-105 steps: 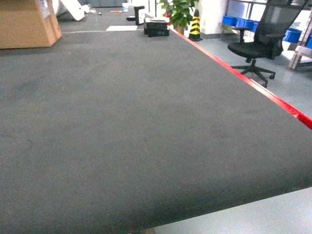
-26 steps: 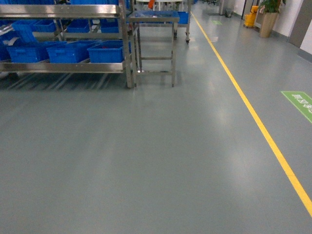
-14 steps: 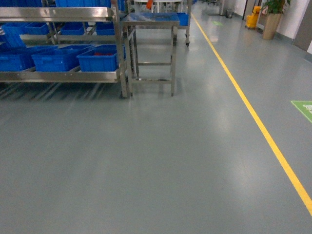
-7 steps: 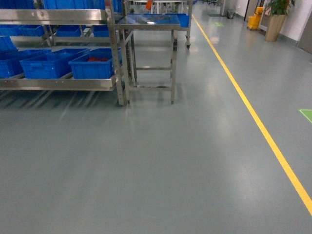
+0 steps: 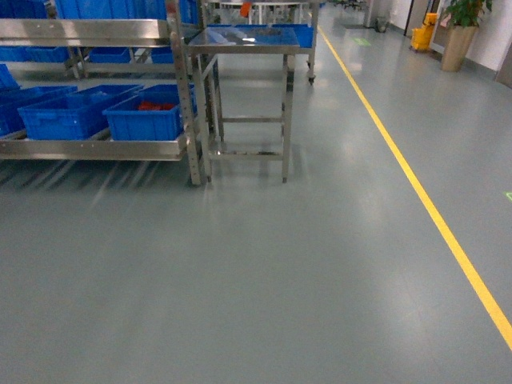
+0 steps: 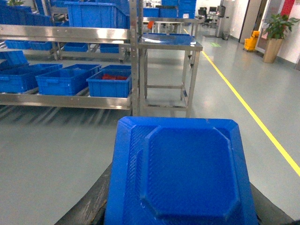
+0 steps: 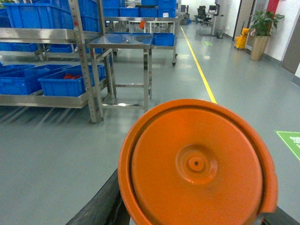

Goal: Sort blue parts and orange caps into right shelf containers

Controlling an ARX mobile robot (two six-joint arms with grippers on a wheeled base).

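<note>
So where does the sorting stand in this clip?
Picked up: a blue part fills the left wrist view and an orange cap the right, each apparently carried, with dark fingers showing at its sides. In hand: the approach, with the shelf ahead on the left across open floor. Left: reaching the crates and dropping both in. One crate already holds something red; I can't tell what.

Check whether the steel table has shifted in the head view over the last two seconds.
Yes. The steel table appears lower and nearer, like the shelf rack beside it, so the camera moved.
</note>
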